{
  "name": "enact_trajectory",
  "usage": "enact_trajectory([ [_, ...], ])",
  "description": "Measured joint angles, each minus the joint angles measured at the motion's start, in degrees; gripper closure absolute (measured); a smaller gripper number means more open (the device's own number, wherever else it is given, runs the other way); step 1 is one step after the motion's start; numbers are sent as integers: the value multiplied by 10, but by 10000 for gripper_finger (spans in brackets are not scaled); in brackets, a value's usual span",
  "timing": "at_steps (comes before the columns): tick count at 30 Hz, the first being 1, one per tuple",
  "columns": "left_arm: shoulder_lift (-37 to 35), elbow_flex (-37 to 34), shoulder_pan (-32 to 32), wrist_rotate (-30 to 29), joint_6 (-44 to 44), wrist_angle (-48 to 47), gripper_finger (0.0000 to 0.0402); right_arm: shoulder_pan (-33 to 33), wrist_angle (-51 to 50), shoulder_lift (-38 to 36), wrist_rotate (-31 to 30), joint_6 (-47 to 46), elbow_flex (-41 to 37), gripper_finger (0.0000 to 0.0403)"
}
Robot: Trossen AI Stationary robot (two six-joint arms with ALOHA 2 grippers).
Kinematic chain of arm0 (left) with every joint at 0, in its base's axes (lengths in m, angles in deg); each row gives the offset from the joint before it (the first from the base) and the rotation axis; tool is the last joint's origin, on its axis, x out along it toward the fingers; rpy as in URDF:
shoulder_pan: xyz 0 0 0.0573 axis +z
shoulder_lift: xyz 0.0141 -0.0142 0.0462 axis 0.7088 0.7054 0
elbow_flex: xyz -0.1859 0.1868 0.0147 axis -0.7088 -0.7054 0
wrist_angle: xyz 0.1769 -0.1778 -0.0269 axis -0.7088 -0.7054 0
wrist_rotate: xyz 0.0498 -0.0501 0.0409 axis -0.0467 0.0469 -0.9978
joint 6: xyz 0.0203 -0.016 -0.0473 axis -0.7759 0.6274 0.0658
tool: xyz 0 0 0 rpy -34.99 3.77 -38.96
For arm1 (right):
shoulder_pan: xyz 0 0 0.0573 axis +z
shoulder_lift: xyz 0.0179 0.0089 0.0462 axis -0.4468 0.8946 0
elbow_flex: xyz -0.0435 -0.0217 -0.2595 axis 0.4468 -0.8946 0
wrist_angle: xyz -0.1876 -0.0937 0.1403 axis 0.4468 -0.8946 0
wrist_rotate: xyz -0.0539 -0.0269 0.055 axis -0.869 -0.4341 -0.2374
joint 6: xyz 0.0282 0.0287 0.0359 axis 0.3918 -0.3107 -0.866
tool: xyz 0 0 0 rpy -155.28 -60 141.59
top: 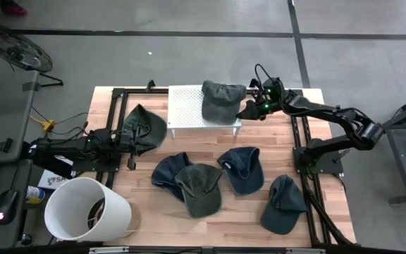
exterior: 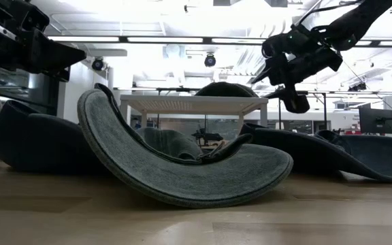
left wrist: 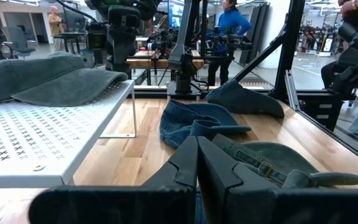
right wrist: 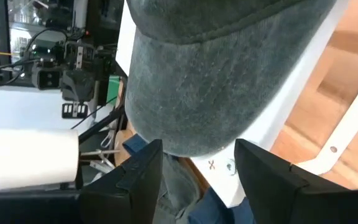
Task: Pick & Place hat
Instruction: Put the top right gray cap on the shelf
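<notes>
Green hat (top: pixel 221 100) sits on the white rack (top: pixel 185 111), brim just ahead of the right gripper (top: pixel 249 111), fingers apart. Soft, floppy cloth; I'd pinch the stiffer brim. Left gripper (top: pixel 124 142) looks closed, probably empty.

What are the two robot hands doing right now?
Left hand: closed and empty, above the green hat.
Right hand: open, at the hat on the white rack.

A grey-green hat (top: pixel 222 99) lies on the white perforated stand (top: pixel 185 106), brim at its front edge. Four more hats lie on the wooden counter (top: pixel 245 212); another lies under the left hand (top: pixel 122 139).
</notes>
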Motion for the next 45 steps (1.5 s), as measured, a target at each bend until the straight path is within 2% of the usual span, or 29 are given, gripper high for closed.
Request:
enact_trajectory([
  [10,0,0,0,0,0,0,396,1,-6,-44,1,12,0,208],
  [16,0,0,0,0,0,0,396,47,5,-86,-41,144,0,208],
  [26,0,0,0,0,0,0,396,193,13,-133,-265,395,0,208],
  [31,0,0,0,0,0,0,396,294,-11,-122,-433,516,16,208],
  [34,0,0,0,0,0,0,396,342,-62,-91,-567,580,53,208],
  [37,0,0,0,0,0,0,396,369,-111,-51,-657,609,104,208],
  [40,0,0,0,0,0,0,396,390,-145,-6,-705,616,151,208],
  [45,0,0,0,0,0,0,396,413,-166,68,-720,614,215,208],
])
